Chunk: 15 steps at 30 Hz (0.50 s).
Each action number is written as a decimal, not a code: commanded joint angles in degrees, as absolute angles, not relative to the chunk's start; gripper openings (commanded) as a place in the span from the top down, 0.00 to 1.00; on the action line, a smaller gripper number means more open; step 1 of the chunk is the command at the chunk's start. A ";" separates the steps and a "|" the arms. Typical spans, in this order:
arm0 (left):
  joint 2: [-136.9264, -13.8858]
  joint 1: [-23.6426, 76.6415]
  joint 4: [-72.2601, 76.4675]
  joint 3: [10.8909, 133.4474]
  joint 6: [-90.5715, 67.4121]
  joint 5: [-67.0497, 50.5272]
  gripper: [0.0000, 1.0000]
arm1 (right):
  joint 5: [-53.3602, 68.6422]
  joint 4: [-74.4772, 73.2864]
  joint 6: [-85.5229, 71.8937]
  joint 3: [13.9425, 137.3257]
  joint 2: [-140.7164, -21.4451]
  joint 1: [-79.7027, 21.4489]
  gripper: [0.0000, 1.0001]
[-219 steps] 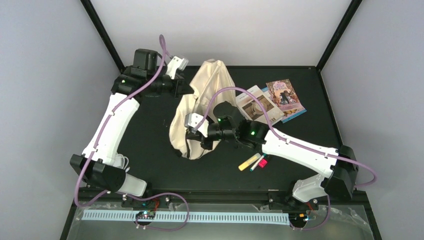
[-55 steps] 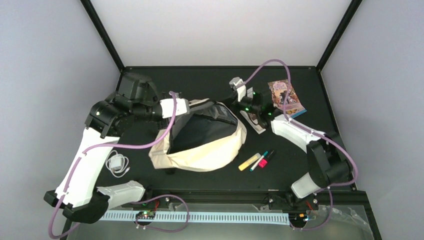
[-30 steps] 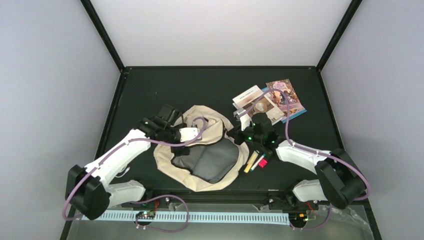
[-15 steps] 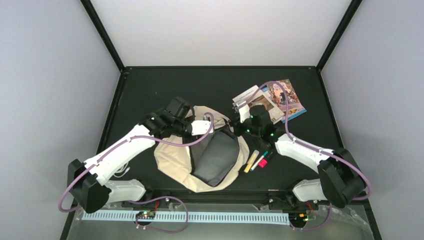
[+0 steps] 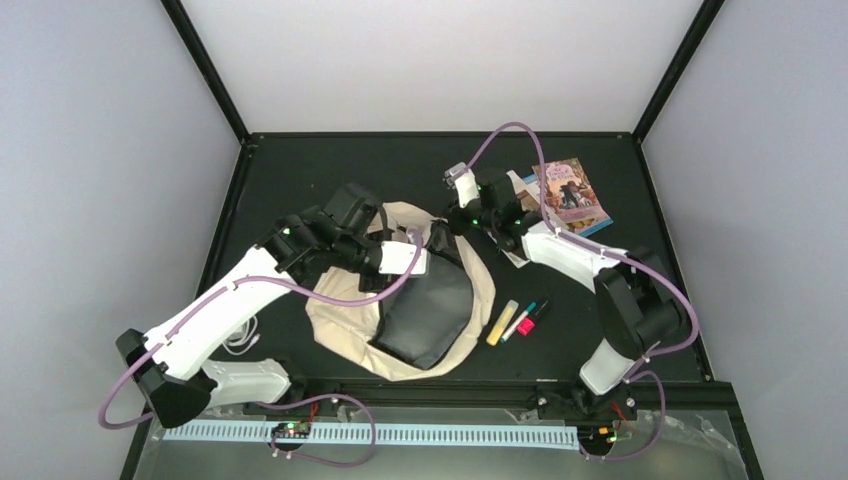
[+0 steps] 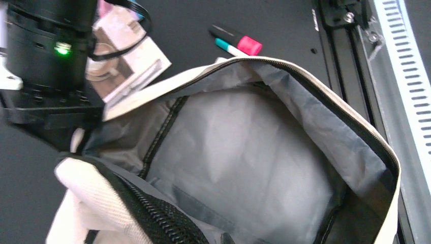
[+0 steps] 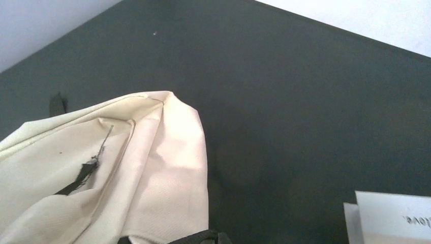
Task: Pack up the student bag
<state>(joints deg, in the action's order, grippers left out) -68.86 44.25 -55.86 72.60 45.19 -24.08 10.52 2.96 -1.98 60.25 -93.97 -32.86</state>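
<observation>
The student bag point(image 5: 340, 320) lies on the table's middle, cream fabric with its mouth open and the grey lining point(image 6: 244, 152) showing. My left gripper point(image 5: 415, 265) is at the mouth's near-left zipper edge point(image 6: 147, 213) and looks shut on it, holding it up. My right gripper point(image 5: 445, 232) is at the bag's far-right rim. In the right wrist view the cream fabric point(image 7: 152, 168) and a black strap point(image 7: 198, 238) lie right at its jaws, so it looks shut on the bag. Both sets of fingertips are almost out of frame.
A yellow highlighter point(image 5: 497, 322), a teal pen point(image 5: 520, 318) and a pink-and-black marker point(image 5: 533, 316) lie right of the bag. A picture book point(image 5: 570, 190) and a booklet point(image 6: 127, 66) lie at the back right. A white charger with cable point(image 5: 240, 335) lies left of the bag.
My right arm has swung back, with its gripper still at the bag's rim. My left gripper stays on the zipper edge. The bag's mouth gapes a little wider.
</observation>
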 commanded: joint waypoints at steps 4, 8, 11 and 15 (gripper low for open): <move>-64.26 43.88 -67.26 88.80 41.00 -31.08 0.98 | 9.76 3.96 -5.44 64.59 -100.60 -27.81 0.99; -63.84 42.89 -68.01 92.52 40.86 -27.70 0.98 | 11.88 4.59 -6.81 64.65 -101.66 -27.17 0.99; -63.55 41.61 -66.29 91.17 39.76 -24.00 0.98 | 12.61 4.36 -6.87 64.60 -101.38 -27.17 0.99; -63.99 40.05 -60.98 86.30 37.09 -14.49 0.98 | 13.16 2.71 -8.66 64.94 -98.91 -26.71 0.72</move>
<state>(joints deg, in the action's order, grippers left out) -67.88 40.56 -64.45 87.07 40.23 -18.15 20.29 6.17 -6.92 65.12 -98.21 -30.65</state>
